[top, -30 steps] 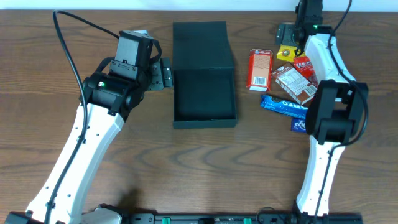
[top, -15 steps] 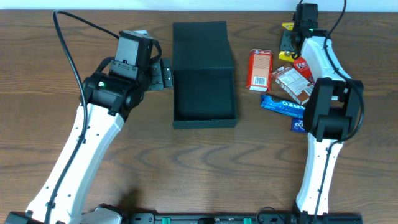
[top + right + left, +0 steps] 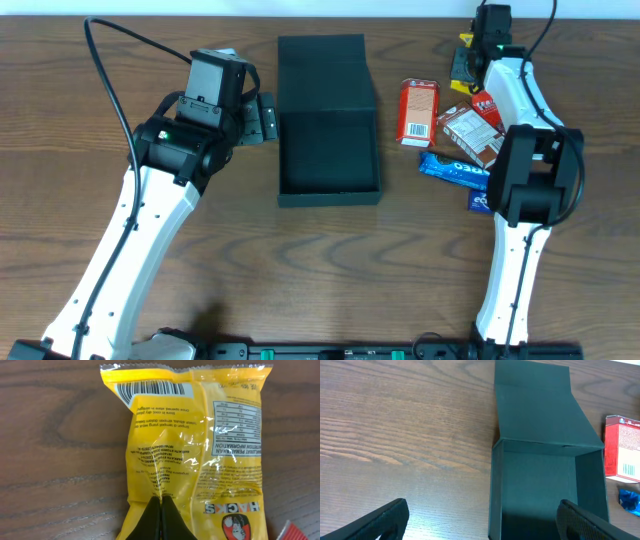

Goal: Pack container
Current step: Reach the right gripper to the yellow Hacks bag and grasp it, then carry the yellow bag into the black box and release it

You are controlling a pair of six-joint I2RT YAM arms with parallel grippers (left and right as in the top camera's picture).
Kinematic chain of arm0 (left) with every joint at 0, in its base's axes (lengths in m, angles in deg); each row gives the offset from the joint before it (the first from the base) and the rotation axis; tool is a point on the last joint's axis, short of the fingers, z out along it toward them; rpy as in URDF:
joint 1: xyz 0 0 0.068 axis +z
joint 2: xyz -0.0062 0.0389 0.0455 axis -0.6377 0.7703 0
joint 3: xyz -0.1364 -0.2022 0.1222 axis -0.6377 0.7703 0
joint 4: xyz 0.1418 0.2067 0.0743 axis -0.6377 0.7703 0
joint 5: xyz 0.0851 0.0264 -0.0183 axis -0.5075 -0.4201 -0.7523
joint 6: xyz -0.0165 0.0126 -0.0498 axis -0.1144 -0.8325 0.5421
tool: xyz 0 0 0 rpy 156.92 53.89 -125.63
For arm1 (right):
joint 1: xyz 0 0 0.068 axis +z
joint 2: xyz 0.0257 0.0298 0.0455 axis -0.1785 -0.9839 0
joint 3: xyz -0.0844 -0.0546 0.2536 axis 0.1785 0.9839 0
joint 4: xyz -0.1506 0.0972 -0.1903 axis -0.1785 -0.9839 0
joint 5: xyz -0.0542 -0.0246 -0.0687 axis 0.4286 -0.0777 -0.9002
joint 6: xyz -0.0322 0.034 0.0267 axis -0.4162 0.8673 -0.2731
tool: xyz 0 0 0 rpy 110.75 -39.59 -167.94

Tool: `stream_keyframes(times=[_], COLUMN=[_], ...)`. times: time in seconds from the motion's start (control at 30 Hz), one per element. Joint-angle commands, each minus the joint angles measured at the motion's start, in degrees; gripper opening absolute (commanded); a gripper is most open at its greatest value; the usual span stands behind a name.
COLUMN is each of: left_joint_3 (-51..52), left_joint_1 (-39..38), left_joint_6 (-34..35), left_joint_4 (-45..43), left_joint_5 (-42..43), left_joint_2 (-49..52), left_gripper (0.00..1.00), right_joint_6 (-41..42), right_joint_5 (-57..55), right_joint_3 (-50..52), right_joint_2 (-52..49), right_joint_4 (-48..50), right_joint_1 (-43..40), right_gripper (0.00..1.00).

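Although both white arms reach over the brown wood-grain table (image 3: 300, 270), only one of them grips anything. Among the loose goods, a shiny blue snack wrapper (image 3: 455, 170) lies beside the right arm's dark elbow joint. Just beyond it are a reddish-brown cardboard box (image 3: 474, 135) and a red rectangular carton with a white label (image 3: 419, 110). Left of these, at the table's middle, sits the dark teal-black shallow cardboard container (image 3: 328, 165), its tray open upward and its hinged flap lid (image 3: 323, 72) laid back on the far side. The left gripper (image 3: 265, 118) hangs just beside the tray's left wall, jaws spread wide. Farthest off, the right gripper (image 3: 161, 517) is clenched on the middle of a yellow plastic snack packet printed HACKS (image 3: 190, 445), wood grain showing around it.
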Motion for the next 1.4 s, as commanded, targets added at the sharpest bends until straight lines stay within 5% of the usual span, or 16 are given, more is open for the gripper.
stream_keyframes(times=[0.0, 0.53, 0.83, 0.97, 1.17, 1.37], left_joint_3=[0.0, -0.1, -4.1, -4.9, -4.9, -4.9], left_joint_1=[0.1, 0.1, 0.1, 0.1, 0.1, 1.3], left_joint_6=[0.4, 0.3, -7.2, -9.8, -10.3, -4.6], left_joint_4=[-0.1, 0.0, 4.6, 6.4, 10.0, 9.9], left_joint_5=[-0.4, -3.7, -6.8, -8.1, -8.4, -8.4], left_joint_2=[0.3, 0.3, 0.2, -0.9, -1.4, -2.0], left_gripper=[0.95, 0.95, 0.95, 0.95, 0.96, 0.96], right_joint_6=[-0.2, -0.1, 3.4, 3.3, 4.5, 24.9], right_joint_5=[-0.5, -0.7, 1.4, -0.6, -3.8, -4.0], right_joint_3=[-3.6, -43.4, -44.9, -35.5, 5.5, 25.2], right_joint_2=[-1.7, -1.3, 10.5, 22.8, 48.5, 47.8], right_joint_4=[-2.0, -30.0, -46.2, -48.6, -35.7, -25.8], right_joint_1=[-0.2, 5.0, 14.7, 18.5, 19.9, 33.1], right_gripper=[0.01, 0.01, 0.01, 0.01, 0.02, 0.01])
